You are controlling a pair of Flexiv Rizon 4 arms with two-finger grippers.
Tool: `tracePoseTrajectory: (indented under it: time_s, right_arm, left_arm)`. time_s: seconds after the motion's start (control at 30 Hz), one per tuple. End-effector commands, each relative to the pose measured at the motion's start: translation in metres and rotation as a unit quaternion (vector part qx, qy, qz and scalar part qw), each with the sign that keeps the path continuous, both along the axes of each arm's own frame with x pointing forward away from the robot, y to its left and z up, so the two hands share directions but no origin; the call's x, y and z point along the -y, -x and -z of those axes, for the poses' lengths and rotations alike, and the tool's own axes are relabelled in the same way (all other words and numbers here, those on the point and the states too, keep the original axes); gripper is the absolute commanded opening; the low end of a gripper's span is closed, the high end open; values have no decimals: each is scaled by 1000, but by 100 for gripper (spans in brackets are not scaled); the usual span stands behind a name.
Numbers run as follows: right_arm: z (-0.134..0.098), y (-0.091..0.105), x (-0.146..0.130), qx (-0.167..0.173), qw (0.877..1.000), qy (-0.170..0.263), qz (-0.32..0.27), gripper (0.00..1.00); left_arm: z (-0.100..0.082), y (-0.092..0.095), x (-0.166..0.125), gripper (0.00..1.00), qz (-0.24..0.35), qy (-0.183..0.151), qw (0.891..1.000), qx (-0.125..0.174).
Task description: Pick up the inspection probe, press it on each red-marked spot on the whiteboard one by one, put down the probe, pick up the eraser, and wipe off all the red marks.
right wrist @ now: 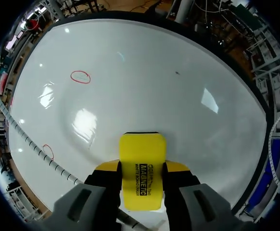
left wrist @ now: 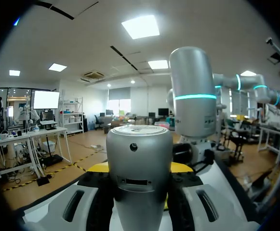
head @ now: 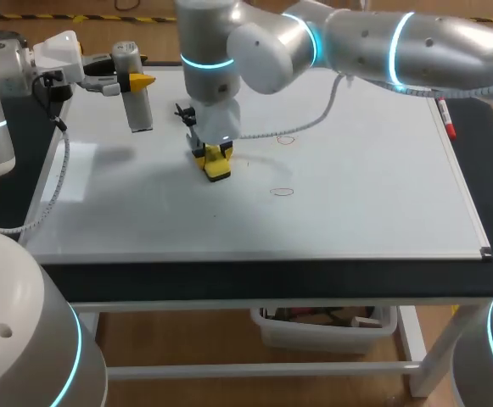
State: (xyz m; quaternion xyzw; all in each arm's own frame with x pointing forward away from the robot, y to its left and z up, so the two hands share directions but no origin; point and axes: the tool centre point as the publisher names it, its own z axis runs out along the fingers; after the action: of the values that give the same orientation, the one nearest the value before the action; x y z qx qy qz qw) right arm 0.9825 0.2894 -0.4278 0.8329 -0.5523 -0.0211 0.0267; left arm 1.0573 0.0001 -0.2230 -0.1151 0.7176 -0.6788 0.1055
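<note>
The white whiteboard bears two red oval marks. Right gripper clamps the yellow block eraser, left gripper the grey cylindrical probe. Best wipe flat, fully over each.

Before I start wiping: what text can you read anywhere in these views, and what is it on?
"MAGNETIC": black print on the yellow eraser, right wrist view.
Smaller line below it: "WHITE BOARD ERASER"; the one above: too small to read.
On the probe's top end: a label with a "2".
On the whiteboard: no text visible; the red marks are drawn loops only.

left pincer raised and clamped, right pincer pointing straight down, clamped
</note>
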Motion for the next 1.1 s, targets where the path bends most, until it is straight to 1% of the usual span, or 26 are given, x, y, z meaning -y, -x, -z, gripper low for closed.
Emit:
tracePoseTrajectory:
  time_s: [0.03, 0.27, 0.53, 0.8, 1.1]
  right_arm:
    - [7, -3, 8, 2, 1000, 0, 6, 0]
    - [12, -4, 26, 7, 1000, 9, 27, 0]
    - [11, -6, 49, 13, 999, 11, 49, 0]
    - [8, -10, 68, 14, 997, 8, 70, 0]
    - [-1, -14, 80, 11, 997, 9, 80, 0]
  left_arm:
    - [0, 0, 0, 0, 0, 1, 1000, 1]
    - [0, 0, 0, 0, 0, 1, 1000, 1]
    - [0, 0, 0, 0, 0, 1, 1000, 1]
    - [0, 0, 0, 0, 0, 1, 1000, 1]
    - [0, 0, 0, 0, 0, 1, 1000, 1]
